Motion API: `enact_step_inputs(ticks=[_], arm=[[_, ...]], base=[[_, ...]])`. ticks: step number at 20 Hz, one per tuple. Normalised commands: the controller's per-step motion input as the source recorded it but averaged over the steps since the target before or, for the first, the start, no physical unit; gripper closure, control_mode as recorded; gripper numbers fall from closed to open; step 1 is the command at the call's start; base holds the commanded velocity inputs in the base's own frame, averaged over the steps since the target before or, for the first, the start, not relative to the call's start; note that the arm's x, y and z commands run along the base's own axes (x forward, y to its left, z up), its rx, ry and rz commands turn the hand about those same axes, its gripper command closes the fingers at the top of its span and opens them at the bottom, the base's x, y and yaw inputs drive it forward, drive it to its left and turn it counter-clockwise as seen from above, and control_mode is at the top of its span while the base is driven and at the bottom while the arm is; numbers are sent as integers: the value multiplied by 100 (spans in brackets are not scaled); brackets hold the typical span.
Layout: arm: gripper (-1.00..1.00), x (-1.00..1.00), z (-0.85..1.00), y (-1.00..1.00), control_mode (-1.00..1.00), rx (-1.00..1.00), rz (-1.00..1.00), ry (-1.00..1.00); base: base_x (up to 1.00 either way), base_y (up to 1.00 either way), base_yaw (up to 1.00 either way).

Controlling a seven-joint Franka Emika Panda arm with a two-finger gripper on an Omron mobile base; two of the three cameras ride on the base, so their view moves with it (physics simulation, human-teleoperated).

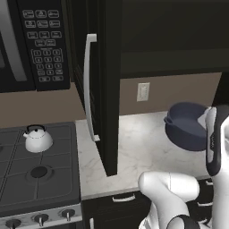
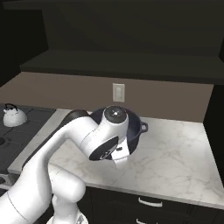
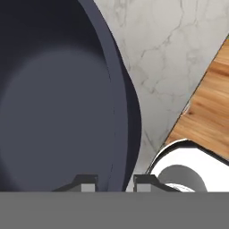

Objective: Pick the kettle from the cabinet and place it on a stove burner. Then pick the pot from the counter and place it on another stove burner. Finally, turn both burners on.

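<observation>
The dark blue-grey pot stands on the marbled counter, its far rim and one loop handle showing behind my arm. In the hand view the pot lies right below, and my gripper is open around its rim wall, one fingertip inside and the other outside. The small white kettle with its black handle sits on a rear stove burner. A bare burner lies in front of it. The cabinet door hangs open over the counter's left end.
The open door's long silver handle juts out between stove and pot. A black microwave hangs above the cooktop. A wall outlet sits behind the counter. Silver knobs line the stove front. Wood floor shows past the counter edge.
</observation>
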Motion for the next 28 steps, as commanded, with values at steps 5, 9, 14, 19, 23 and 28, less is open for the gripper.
enact_step_inputs(ticks=[5, 9, 14, 19, 23, 28], arm=[[100, -56, 39, 0, -100, -2, -2, -4], [100, -57, 45, 0, -100, -3, -3, -5], [100, -55, 46, 0, -100, -4, -2, -3], [100, -52, 39, 0, -100, -4, -1, -1], [100, -56, 39, 0, -100, -4, 0, -2], [100, -52, 34, 5, -100, -5, 0, 0]], base=[[0, 0, 0], [0, 0, 0], [0, 0, 0], [0, 0, 0], [0, 0, 0], [0, 0, 0]])
